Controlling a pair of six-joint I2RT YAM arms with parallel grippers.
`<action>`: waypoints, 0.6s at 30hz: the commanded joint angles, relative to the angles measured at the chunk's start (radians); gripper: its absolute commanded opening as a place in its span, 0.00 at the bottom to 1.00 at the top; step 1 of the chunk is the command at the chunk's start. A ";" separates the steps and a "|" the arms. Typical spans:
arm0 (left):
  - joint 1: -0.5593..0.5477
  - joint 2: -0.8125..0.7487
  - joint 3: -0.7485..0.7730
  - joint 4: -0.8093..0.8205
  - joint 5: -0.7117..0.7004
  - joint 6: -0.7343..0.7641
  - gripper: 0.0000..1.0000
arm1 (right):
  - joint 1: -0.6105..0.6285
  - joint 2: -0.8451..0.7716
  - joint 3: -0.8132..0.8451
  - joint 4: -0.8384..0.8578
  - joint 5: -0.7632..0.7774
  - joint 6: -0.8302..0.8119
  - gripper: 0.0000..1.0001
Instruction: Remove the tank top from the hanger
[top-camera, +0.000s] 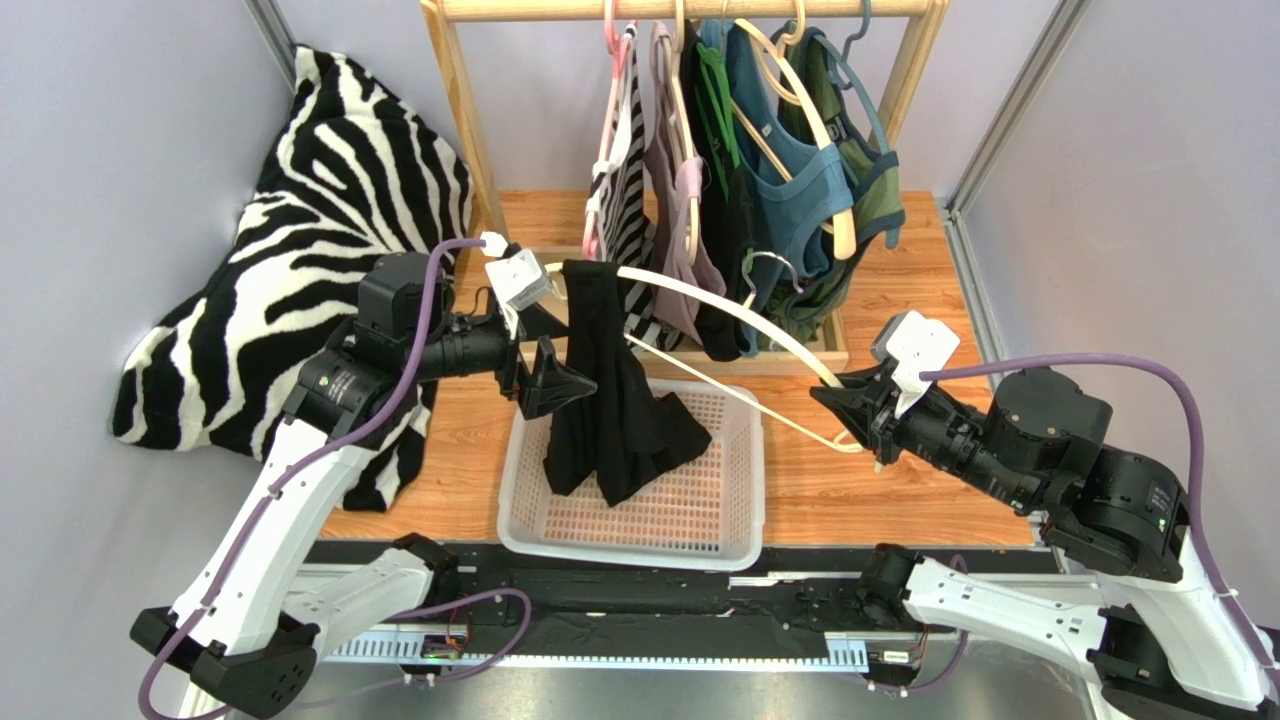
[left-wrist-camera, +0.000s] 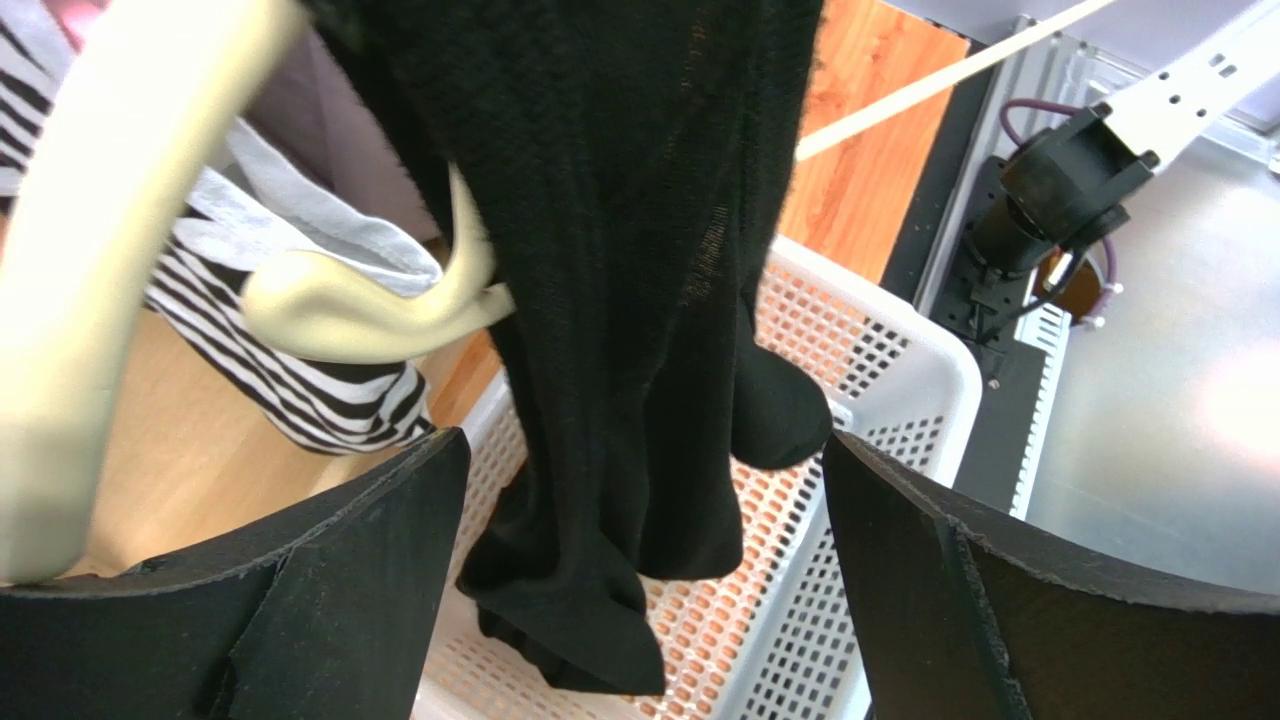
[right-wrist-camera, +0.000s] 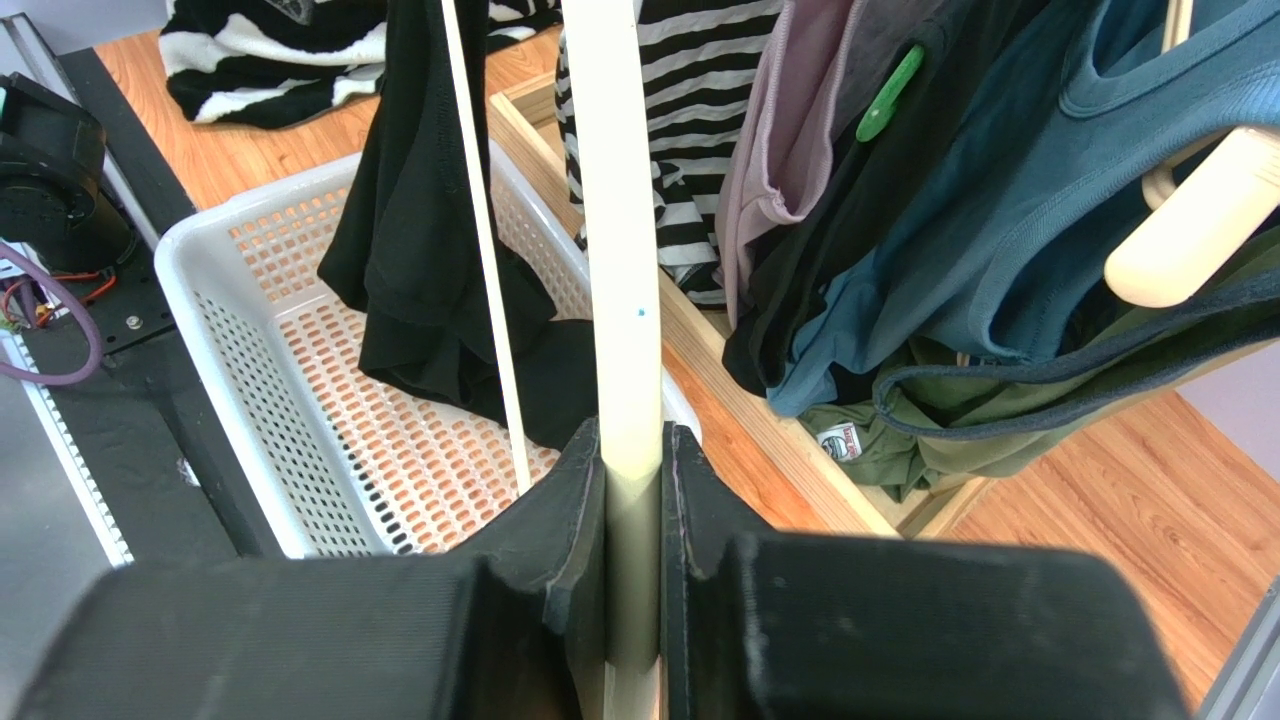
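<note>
White perforated plastic forms the basket (top-camera: 631, 549) nearest us; the hem of the black knit tank top (top-camera: 609, 405) pools inside it. The tank top drapes from one tip of a curved cream hanger (top-camera: 718, 308). Our left gripper (top-camera: 550, 384) stands beside the cloth, jaws spread wide, holding nothing; our right gripper (top-camera: 845, 405) is clamped on the hanger's other arm. We judge the soft knit could snag on that tip, or the thin hanger twist in the grip. Beyond, more garments (top-camera: 781, 180) crowd a wooden rail (top-camera: 676, 9).
</note>
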 joint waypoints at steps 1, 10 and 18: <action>-0.007 0.011 0.029 0.049 -0.040 0.021 0.97 | -0.002 -0.008 0.026 0.115 -0.042 0.017 0.00; -0.007 0.032 0.061 0.083 0.021 -0.028 0.21 | -0.002 -0.009 0.015 0.130 -0.065 0.032 0.00; 0.000 0.009 0.089 0.090 0.034 -0.087 0.00 | -0.001 -0.012 0.013 0.118 -0.050 0.040 0.00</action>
